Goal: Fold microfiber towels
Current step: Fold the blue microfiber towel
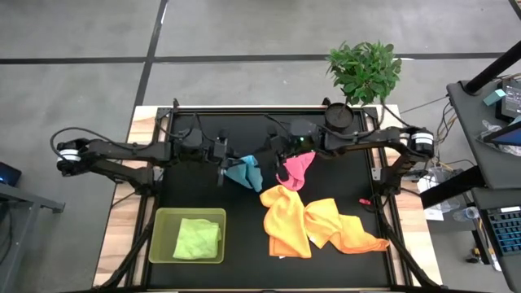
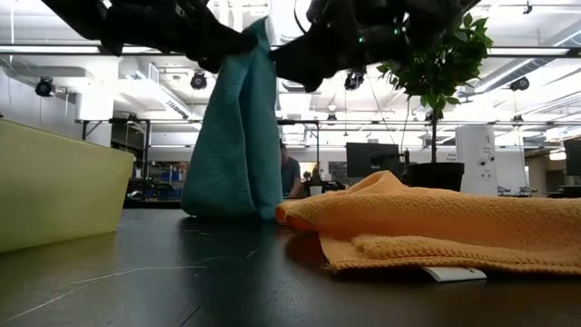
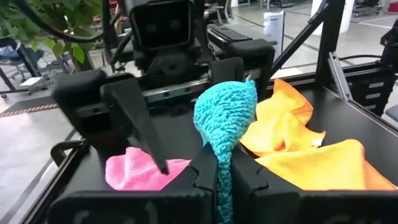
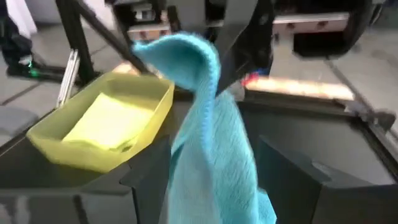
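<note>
The left gripper (image 3: pixel 217 180) is clamped on an edge of the blue towel (image 1: pixel 244 172), which hangs from it with its lower end brushing the table (image 1: pixel 195 191). Just beside it, the right gripper (image 4: pixel 214 180) stands with its fingers apart on either side of the cloth, apparently gripping nothing. To fold well, the right gripper should probably close on a free corner level with the left one's hold, then both spread the towel flat, clear of the pink towel (image 1: pixel 296 168) and orange towels (image 1: pixel 321 224) nearby

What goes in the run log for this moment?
left gripper: shut on light blue microfiber towel, lifted | right gripper: open around it | folded lime green towel: in translucent tray
</note>
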